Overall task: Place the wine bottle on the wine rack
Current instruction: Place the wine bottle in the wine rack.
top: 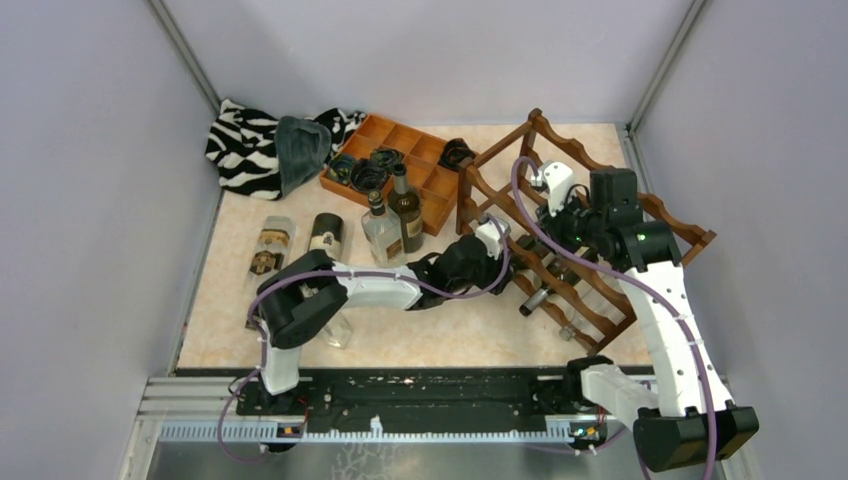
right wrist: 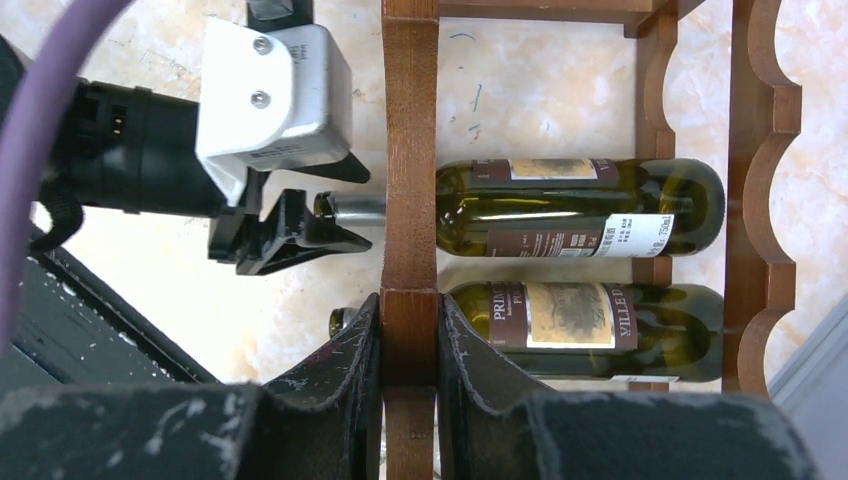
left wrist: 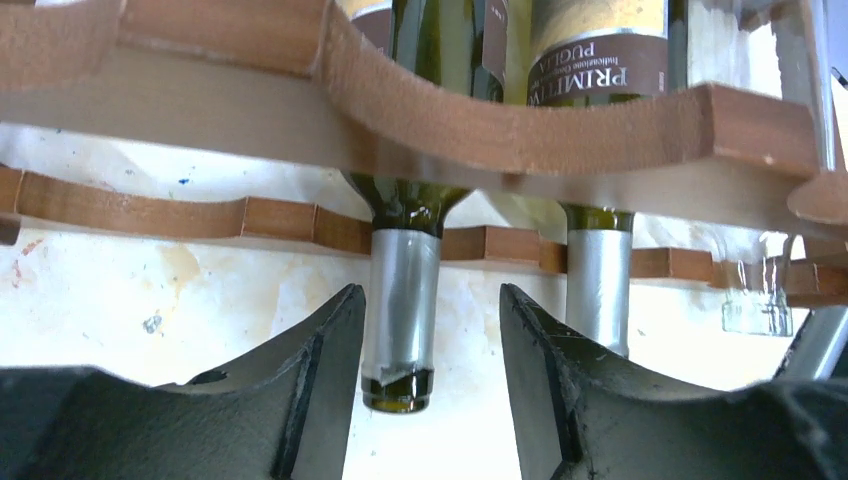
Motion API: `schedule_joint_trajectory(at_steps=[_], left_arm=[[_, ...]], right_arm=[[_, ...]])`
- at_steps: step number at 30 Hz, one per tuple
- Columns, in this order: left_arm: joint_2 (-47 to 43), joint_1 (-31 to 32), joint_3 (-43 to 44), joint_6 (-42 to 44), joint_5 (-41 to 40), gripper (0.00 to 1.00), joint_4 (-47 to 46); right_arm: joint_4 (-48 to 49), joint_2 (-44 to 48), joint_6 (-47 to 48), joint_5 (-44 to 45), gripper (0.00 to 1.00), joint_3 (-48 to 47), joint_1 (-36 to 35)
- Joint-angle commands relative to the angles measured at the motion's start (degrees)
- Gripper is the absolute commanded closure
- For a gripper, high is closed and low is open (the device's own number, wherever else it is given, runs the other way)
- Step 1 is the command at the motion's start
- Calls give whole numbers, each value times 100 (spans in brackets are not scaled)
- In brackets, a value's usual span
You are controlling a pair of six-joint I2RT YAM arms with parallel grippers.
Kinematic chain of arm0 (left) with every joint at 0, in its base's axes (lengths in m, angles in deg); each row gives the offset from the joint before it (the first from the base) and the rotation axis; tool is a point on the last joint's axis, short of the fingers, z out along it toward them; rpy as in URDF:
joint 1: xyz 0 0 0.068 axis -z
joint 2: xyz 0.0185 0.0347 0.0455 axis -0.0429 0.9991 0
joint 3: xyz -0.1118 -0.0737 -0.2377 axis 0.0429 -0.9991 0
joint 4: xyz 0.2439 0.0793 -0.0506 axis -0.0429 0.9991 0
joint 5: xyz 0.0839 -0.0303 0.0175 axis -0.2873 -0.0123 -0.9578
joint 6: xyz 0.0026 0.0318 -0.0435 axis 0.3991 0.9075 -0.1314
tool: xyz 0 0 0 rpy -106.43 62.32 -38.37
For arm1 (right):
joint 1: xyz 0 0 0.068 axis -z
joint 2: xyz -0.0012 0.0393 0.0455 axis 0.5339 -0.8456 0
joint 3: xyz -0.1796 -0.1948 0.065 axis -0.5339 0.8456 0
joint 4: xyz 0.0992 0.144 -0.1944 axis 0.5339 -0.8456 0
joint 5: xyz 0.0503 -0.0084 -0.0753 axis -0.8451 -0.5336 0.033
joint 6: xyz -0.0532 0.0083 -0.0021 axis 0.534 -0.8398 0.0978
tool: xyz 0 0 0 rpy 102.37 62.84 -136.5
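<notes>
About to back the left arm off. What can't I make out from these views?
Top view: fingers of the left gripper, hidden under its wrist; lower tier of the rack, mostly behind both arms.
Left wrist: bases of the bottle and second bottle, cut off by the top edge.
Right wrist: most of the second bottle's neck, behind the right gripper clamped on the rack; other tiers out of frame.

Left arm stretches low rightward, left gripper parted, fingers clear of the bottle neck between them. Right arm rises and bends left, right gripper clamped on a rack rail.
</notes>
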Motion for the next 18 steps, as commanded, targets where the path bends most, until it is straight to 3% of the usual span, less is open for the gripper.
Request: schedule_joint_trajectory(at_steps=[1, 11, 18], left_arm=[[-363, 12, -312, -39, 215, 41, -55], [-495, 96, -486, 206, 35, 41, 678], [-107, 96, -88, 224, 24, 45, 1067]], right_arm=[[383, 248, -196, -665, 100, -76, -52], [412, 281, -201, -656, 100, -20, -44], [405, 292, -195, -683, 100, -33, -15]])
